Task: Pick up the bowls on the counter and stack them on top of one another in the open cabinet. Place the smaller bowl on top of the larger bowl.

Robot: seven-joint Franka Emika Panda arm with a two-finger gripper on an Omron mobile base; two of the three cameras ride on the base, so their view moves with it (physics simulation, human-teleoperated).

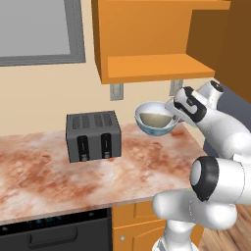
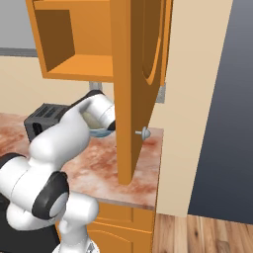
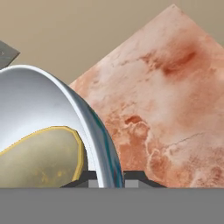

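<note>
The fingers (image 3: 107, 177) are closed on the rim of the larger bowl (image 1: 156, 119), one tip inside the wall and one outside, as the hand view shows: the white-and-blue wall runs straight down between the two dark tips. The bowl hangs clear above the table (image 1: 59, 171), lifted off the marbled top, just right of the toaster (image 1: 93, 136) and a little higher than the toaster's top. The smaller bowl (image 1: 154, 118) sits inside the larger one, its olive-tan body nested against the pale inner wall, with its yellowish rim showing in the hand view (image 3: 41, 157).

From the toaster, the cabinet (image 1: 152, 66) is up and to the right, on the wall; its flat orange shelf lies above the held bowls, and the bowls are below its front edge, not on it. The cabinet door (image 2: 131, 89) stands swung open, right of the toaster in the right base view, edge-on to the camera, with a small knob (image 2: 144, 132) on its face. In that view the arm's wrist and the bowl's blue rim (image 2: 101, 132) lie between the toaster (image 2: 44, 118) and the door, close to the door's near edge.

Two wall outlets (image 1: 116, 91) sit on the beige wall above and right of the toaster, under the cabinet.
</note>
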